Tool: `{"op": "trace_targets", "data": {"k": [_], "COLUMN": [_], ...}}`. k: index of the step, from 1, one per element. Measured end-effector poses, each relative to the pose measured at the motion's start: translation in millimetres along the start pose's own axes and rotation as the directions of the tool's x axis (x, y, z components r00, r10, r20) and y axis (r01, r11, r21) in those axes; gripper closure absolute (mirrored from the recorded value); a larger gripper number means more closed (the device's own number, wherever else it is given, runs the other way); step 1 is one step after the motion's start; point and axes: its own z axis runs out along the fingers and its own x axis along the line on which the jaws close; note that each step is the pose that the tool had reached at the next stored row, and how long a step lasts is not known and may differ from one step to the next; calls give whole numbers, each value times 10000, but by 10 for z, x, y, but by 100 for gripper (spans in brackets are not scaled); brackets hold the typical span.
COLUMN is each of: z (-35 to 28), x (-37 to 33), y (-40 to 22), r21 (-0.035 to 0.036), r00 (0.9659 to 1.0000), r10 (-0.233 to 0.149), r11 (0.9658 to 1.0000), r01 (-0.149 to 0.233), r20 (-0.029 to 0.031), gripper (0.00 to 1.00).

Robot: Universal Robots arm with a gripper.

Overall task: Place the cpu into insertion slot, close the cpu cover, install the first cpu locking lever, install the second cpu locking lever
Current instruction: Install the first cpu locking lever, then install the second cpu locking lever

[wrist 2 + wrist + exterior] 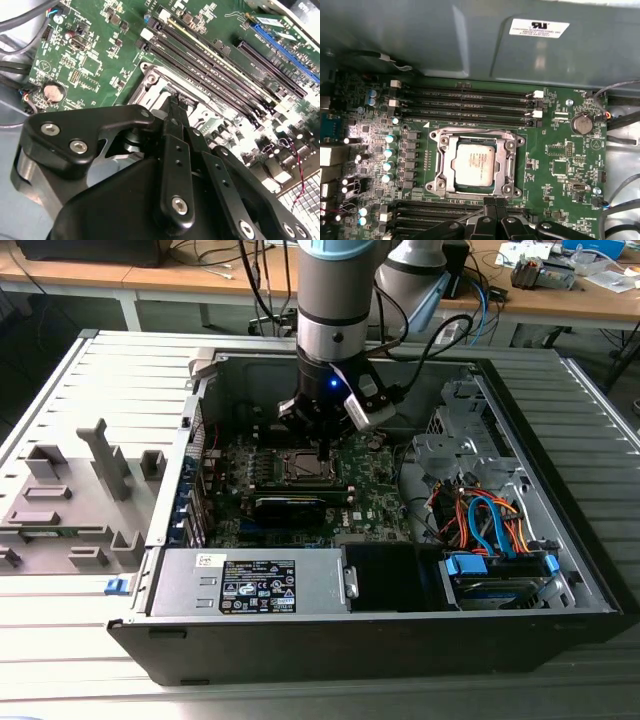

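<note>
While seated in insertion slot (pixel 476 165), silver-grey square cpu (pixel 475 161)

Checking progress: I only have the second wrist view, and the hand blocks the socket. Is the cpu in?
Observer: Yes. In the first wrist view the cpu is seated flat, metal top up.
Operator: Cover?
Observer: The cpu cover lies down flat around it, with the chip's top showing through the cut-out.
Operator: Where's the hand?
Observer: In the first wrist view the hand is at the cover's edge, beside the cpu rather than over it.
</note>
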Motion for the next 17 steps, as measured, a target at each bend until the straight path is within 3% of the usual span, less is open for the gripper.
{"op": "trace_targets", "data": {"k": [5, 17], "z": [-40, -42], "x": [-1, -1], "y": [1, 1], "r21": [-79, -80], "r00": [10000, 10000], "r10": [4, 3], "r11": [10000, 10000], "r01": [-4, -3], "r20": [8, 6], "gripper": [89, 89]}}
